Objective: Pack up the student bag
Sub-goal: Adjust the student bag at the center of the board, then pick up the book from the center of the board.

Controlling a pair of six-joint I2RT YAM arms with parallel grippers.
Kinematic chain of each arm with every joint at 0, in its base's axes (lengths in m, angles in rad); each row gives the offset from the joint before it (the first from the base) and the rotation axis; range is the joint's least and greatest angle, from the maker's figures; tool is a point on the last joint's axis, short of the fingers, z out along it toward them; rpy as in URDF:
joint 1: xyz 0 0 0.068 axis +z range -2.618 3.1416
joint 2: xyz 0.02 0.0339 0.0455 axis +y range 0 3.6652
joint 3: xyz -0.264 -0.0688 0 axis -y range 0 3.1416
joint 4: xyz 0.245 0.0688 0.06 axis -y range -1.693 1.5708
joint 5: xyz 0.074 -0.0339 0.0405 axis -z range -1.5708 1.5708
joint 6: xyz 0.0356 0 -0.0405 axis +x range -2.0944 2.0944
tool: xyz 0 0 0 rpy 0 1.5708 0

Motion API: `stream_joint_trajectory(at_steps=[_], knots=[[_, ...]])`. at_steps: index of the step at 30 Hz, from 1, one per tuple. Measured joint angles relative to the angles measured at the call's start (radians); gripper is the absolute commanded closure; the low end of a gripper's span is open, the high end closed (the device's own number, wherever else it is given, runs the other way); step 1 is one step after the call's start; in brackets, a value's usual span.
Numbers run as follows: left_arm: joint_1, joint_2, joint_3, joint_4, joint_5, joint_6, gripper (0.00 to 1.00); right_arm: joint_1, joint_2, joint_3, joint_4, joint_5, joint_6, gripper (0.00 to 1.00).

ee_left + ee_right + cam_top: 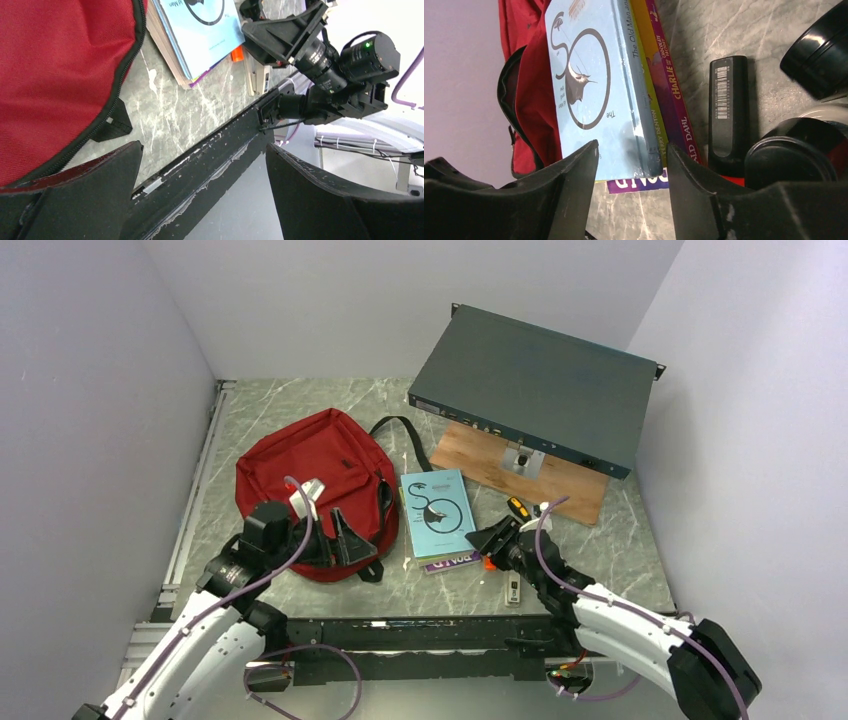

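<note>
Here, the left gripper (203,146) hangs wide open, the dark red student bag (55,65) lying just beside one of its fingers on the marble table (170,115). The right gripper (632,146), jaws parted, faces a stack of books (589,85) directly ahead.

Narrow strip of bare table (398,562) between student bag (310,475) and book stack (437,512) — black strap (412,440) lying across its far end. Right of the stack: right gripper (631,150) at the near corner, jaws spread astride it, black barcoded stick (727,110) just beside the books. Far right taken by teal box (530,390) on wooden board (500,465). Open marble behind the bag, far left, and near right by the wall. Left gripper (202,150), jaws wide, at the bag's near edge.
</note>
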Motion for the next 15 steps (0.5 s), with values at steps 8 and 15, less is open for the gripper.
stream_joint_trajectory(at_steps=[8,15], knots=[[-0.089,0.019,0.034,-0.033,-0.042,-0.018,0.00,-0.036,0.119,-0.015,0.131,-0.077,0.050,0.66],[-0.129,0.037,0.049,-0.031,-0.074,-0.029,0.00,-0.043,0.076,0.003,0.091,-0.095,0.045,1.00]])
